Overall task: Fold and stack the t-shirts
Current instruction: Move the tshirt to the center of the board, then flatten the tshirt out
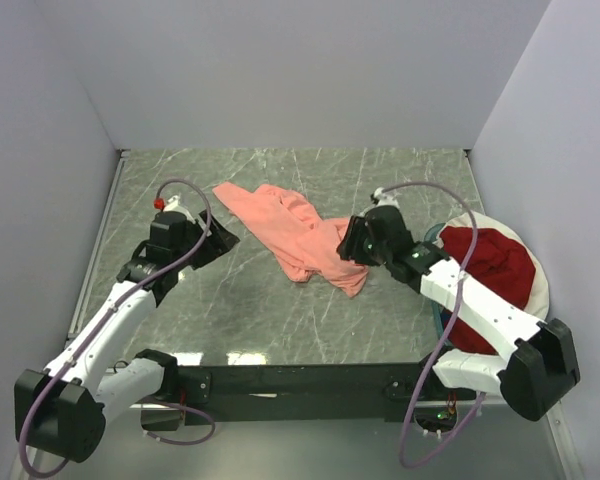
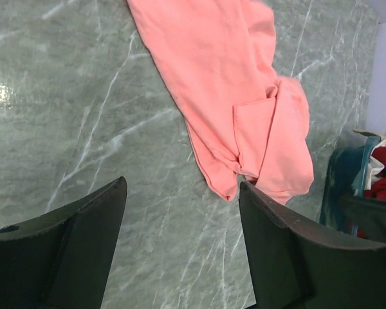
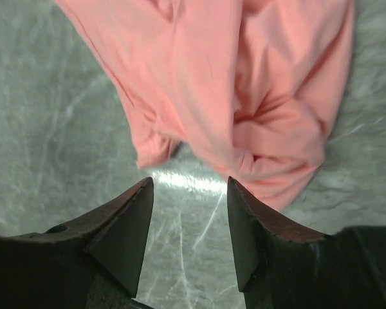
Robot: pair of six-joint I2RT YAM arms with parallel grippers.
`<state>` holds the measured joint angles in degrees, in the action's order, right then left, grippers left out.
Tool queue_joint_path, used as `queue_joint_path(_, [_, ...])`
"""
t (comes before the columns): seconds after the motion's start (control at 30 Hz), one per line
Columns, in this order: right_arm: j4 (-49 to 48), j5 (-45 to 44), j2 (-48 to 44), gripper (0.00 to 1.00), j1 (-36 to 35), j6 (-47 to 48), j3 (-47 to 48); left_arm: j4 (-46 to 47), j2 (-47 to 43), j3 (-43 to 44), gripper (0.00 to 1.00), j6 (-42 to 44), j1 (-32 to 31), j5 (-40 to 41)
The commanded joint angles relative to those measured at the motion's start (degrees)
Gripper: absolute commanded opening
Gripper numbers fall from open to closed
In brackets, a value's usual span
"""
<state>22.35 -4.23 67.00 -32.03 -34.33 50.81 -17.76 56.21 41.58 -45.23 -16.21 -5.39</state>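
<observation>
Top view. Grey marbled table (image 1: 260, 310), both arm bases at the near edge. At right, teal-blue-rimmed round basket (image 1: 542, 290), holding white cloth and the dark red t-shirt (image 1: 490, 262) in a heap, partly hidden by the right arm. At centre, salmon-pink t-shirt (image 1: 292, 228), unfolded and rumpled on the table, long axis slanting from far-left to near-right, bunched thickest at the near-right end; neck label not made out, possibly turned under. Right gripper (image 1: 350, 240): jaws apart, nothing between them, tips above the bunched near-right end, cloth directly ahead in the wrist view. Left gripper (image 1: 223, 240): jaws spread wide, empty, out to the left of the shirt and clear of the cloth, the far-left end near, farther up the table. Judged: right arm the nearer, a short reach down enough for a pinch on that end; left arm better placed for the far-left end
</observation>
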Motion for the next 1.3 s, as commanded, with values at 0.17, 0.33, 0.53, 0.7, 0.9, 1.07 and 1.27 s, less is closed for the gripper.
queue_joint_path(0.17, [-10.6,-3.4,3.4,0.56,-7.1,-5.5,-6.1,12.0,8.0,0.1,0.74,-5.2,0.1,3.4])
queue_joint_path(0.33, [-9.8,-10.4,6.0,0.56,-7.3,-4.1,-2.7,14.2,20.4,8.5,0.7,-8.6,0.8,9.2])
queue_joint_path(0.53, [-8.5,-12.8,7.7,0.56,-6.5,-0.9,1.3,13.4,35.5,20.0,0.65,-9.0,5.6,15.7])
queue_joint_path(0.7, [-8.0,-11.9,8.5,0.56,-5.7,1.1,3.1,10.4,50.1,33.3,0.59,-6.6,8.3,16.1])
queue_joint_path(0.9, [-8.5,-9.8,7.1,0.56,-3.8,3.3,2.2,4.9,65.1,48.6,0.57,-2.8,8.7,17.2])
queue_joint_path(1.07, [-8.9,-8.5,6.4,0.56,-2.8,4.3,1.1,4.7,71.2,52.5,0.56,-3.9,8.7,16.5])
queue_joint_path(1.27, [-9.3,-6.3,8.1,0.56,-2.3,4.3,1.3,4.9,73.7,54.6,0.37,-5.1,8.6,15.1])
